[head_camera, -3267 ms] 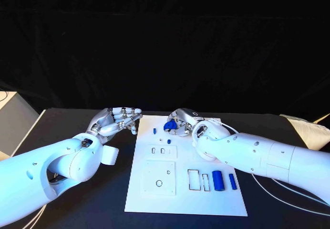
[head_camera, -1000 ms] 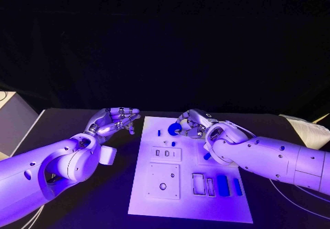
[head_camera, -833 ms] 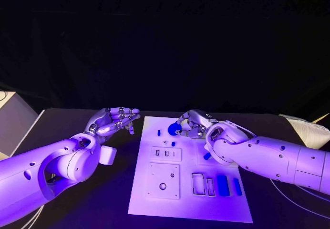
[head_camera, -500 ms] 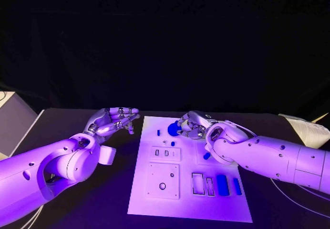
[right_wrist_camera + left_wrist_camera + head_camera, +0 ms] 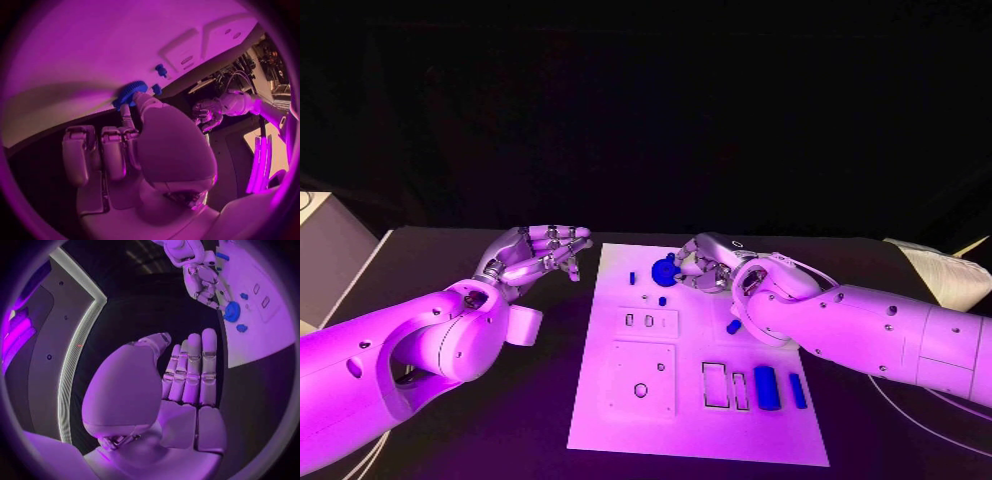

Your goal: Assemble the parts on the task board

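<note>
Right robot hand with the blue round knurled part pinched in its fingers: over the last second it has stayed almost still over the far end of the task board. The part still sits at about the same place over the board, near the small blue peg standing there. Grip on the part unchanged in kind. Left robot hand: no displacement noted.

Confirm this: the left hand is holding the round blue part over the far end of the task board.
Wrong hand. The right hand holds the round blue part over the far end of the task board; the left hand holds nothing beside the board. The head view shows it.
</note>
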Controlling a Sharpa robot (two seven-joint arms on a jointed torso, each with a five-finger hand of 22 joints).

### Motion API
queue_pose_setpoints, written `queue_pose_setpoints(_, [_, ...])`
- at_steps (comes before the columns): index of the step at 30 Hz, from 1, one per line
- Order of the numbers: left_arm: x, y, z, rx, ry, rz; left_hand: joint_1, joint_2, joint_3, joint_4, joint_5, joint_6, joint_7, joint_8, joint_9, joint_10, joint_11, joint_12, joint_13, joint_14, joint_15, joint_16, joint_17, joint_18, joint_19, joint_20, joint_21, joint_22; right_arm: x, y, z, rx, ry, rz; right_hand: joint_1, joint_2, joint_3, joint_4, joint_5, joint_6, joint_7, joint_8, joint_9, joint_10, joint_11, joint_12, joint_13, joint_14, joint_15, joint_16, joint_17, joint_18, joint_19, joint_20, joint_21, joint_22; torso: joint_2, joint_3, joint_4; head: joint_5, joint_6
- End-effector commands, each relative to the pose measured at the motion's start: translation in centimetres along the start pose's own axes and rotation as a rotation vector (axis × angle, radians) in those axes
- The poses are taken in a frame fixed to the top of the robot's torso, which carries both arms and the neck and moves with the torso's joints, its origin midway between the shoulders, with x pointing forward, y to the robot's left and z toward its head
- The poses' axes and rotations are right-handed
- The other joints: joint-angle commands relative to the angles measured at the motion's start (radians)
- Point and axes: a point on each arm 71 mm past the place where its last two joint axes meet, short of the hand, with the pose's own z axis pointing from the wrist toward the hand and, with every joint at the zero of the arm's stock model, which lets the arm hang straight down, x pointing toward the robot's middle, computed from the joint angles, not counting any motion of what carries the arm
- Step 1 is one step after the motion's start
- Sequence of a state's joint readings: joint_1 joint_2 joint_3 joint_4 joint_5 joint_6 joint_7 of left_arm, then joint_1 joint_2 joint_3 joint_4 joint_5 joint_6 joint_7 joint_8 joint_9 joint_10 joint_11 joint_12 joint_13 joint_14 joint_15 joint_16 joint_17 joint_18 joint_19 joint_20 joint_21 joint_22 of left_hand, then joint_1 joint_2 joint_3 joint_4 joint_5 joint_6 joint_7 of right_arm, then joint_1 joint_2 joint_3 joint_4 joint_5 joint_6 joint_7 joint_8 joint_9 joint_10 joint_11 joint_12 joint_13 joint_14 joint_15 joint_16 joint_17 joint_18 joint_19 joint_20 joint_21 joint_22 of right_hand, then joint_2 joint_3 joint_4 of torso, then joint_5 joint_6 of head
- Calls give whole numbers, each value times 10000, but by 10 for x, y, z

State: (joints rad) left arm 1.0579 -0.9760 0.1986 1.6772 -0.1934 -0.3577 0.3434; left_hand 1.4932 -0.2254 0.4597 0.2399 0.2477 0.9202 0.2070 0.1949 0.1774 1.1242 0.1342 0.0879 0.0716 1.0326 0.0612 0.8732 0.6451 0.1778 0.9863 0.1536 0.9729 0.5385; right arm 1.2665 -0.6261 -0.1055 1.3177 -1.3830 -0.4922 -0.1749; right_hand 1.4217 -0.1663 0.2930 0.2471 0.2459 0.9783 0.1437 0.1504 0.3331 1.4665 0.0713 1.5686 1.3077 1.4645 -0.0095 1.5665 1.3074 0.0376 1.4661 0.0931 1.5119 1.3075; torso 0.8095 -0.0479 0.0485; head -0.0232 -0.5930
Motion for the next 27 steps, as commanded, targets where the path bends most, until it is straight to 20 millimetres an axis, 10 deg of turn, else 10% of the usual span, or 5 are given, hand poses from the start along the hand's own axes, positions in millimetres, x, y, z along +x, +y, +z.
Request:
queue_pose_setpoints(1, [2, -1, 0, 91, 165, -38, -73, 3, 55, -15, -67, -65, -27, 53, 13, 8, 17, 35, 15, -63, -8, 48, 5, 69, -66, -10, 61, 13, -2, 1, -1, -17, -332, -173, 10, -131, 65, 16, 20, 88, 15, 64, -9, 1043, -85, 22, 2631, 1063, -59, 43, 2634, -200, 787, -84, 48, 1978, 10, 7, 0, -2, -3])
queue_pose_setpoints(27, [2, -1, 1, 79, 143, -31, -98, -16, 105, -38, -70, -84, -28, 70, 43, -7, 24, 41, 14, -201, 9, 12, -38, 65, -185, 5, 110, 33, 10, 8, 3, -134, 789, 275, -823, -508, -134, 372, -41, -464, 201, -364, -231, 1043, 86, 22, 2631, 1063, 107, 43, 2634, -196, 781, 58, 24, 1966, 8, -8, 6, -53, -33])
